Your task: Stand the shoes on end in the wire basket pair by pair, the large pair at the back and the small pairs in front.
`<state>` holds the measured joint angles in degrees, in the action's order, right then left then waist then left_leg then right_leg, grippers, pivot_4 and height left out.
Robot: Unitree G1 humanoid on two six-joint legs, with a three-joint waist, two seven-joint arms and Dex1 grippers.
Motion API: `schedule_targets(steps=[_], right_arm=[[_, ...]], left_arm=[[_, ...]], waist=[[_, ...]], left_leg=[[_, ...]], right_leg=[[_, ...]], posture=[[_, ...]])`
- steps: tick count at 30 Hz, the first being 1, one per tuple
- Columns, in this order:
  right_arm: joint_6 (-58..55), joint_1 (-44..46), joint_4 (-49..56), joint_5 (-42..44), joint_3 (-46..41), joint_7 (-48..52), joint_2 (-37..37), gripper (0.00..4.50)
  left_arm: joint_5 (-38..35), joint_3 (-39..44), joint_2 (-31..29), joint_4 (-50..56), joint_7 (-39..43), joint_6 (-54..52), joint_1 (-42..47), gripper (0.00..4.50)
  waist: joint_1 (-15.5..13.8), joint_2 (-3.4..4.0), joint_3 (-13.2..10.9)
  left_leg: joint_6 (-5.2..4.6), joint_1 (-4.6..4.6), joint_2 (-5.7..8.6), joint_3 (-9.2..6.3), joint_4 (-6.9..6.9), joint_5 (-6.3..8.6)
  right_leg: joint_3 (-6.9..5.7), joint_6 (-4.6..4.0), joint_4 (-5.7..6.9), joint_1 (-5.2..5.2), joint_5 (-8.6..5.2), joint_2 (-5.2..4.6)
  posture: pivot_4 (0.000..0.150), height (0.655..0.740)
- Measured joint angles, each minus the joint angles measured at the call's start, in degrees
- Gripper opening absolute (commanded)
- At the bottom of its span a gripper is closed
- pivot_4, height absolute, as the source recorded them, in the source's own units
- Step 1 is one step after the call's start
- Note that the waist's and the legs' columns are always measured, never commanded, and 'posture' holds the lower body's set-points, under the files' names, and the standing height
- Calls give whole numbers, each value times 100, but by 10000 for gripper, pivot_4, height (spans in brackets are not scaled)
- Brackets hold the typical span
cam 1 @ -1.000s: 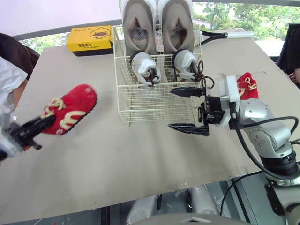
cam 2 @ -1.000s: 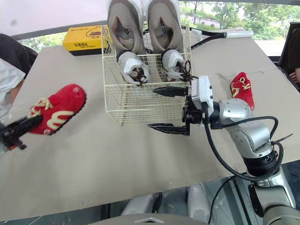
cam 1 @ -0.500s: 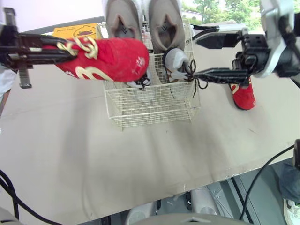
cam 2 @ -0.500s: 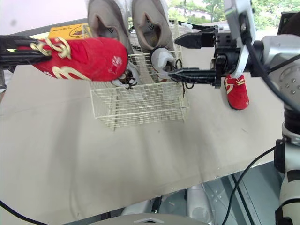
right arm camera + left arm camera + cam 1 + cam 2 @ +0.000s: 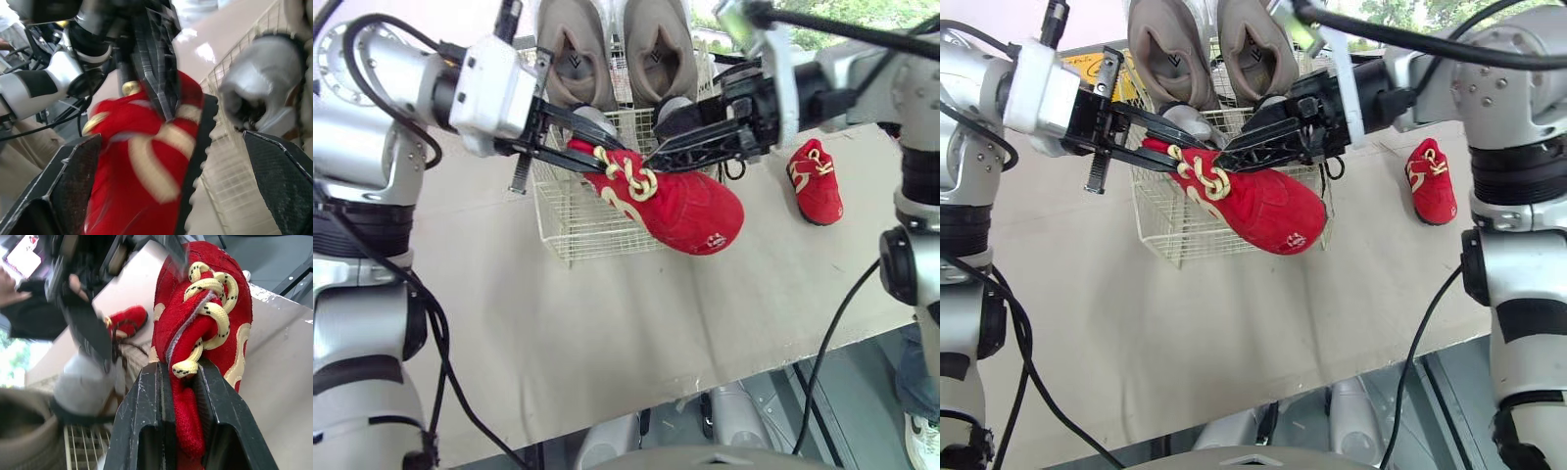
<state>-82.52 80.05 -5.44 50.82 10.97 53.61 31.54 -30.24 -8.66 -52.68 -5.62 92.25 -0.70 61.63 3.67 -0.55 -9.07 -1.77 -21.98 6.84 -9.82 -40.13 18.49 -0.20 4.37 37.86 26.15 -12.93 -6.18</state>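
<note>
Step in hand, as I read it: last small pair. The left gripper (image 5: 595,155) is clamped on the heel end of a red shoe (image 5: 677,202), which hangs over the front of the wire basket (image 5: 558,231). The right gripper (image 5: 658,143) is spread wide at its laces, gripping nothing. Long axis is slanted, near level, toe toward robot's right and downward. Next it needs tipping upright into the front row, then fetching the second red shoe (image 5: 815,184) from the table on the right.
</note>
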Motion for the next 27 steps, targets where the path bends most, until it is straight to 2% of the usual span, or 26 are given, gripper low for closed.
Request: schedule_targets(steps=[1, 4, 6, 7, 9, 10, 21, 24, 26, 27], right_arm=[[-66, -1, 3, -12, 148, 86, 4, 31380], [-79, -3, 93, -43, 259, 192, 94, 21012], [-103, -3, 117, -63, 271, 255, 129, 10953], [-132, -3, 120, -53, 265, 287, 130, 10953], [-247, -4, 134, -41, 266, 384, 181, 1985], [-254, -5, 135, -44, 266, 386, 195, 844], [-504, -300, 175, -30, -198, 227, 13, 844], [-287, -446, 224, -65, -230, 223, 5, 9374], [-268, -449, 225, -91, -251, 205, 6, 18752], [-255, -449, 230, -115, -256, 182, 9, 21871]], left_arm=[[96, -83, 46, -58, 0, 142, -26, 2777], [147, -95, 81, -101, 0, 313, -60, 2777], [162, -96, 81, -125, 0, 442, -64, 2777], [182, -96, 76, -146, 0, 478, -75, 2777], [208, -96, 81, -196, 1, 574, -106, 2777], [208, -96, 82, -196, 1, 590, -106, 2777], [324, 28, 240, -248, -3, 730, -106, 2777], [370, 79, 240, -249, -3, 690, -108, 2777], [372, 103, 240, -248, -2, 640, -112, 2777], [371, 124, 240, -248, -2, 608, -113, 2777]], waist=[[-12, 1, -1], [-31, 1, -1], [-42, 1, -1], [-42, 1, -1], [-38, 1, -1], [-39, 1, -1], [-28, 1, 0], [-30, 1, 0], [-28, 1, 0], [-26, 1, 0]], left_leg=[[0, -2, 3, -2, -4, 0], [0, -2, 9, -5, -10, 0], [0, -1, 10, -6, -12, 0], [0, 0, 10, -5, -12, 0], [0, 0, 10, -6, -13, 0], [0, -1, 10, -7, -13, 0], [0, -1, 11, -8, -16, 0], [0, -1, 12, -7, -18, 0], [0, -1, 12, -7, -19, 0], [0, -1, 12, -8, -20, 0]], right_leg=[[0, 0, 4, 0, 0, -2], [0, 3, 10, 0, 4, -4], [0, 4, 11, 0, 6, -4], [0, 4, 11, 0, 6, -4], [0, 4, 12, 0, 6, -4], [0, 4, 12, 0, 6, -4], [1, 4, 14, 0, 7, -5], [0, 5, 14, 0, 7, -6], [0, 5, 15, 0, 7, -6], [0, 5, 15, 0, 7, -6]], posture=[[1500, 7400], [1500, 7400], [1500, 7400], [1500, 7400], [1500, 7400], [1500, 7400], [1500, 7400], [1500, 7400], [1500, 7400], [1500, 7400]])
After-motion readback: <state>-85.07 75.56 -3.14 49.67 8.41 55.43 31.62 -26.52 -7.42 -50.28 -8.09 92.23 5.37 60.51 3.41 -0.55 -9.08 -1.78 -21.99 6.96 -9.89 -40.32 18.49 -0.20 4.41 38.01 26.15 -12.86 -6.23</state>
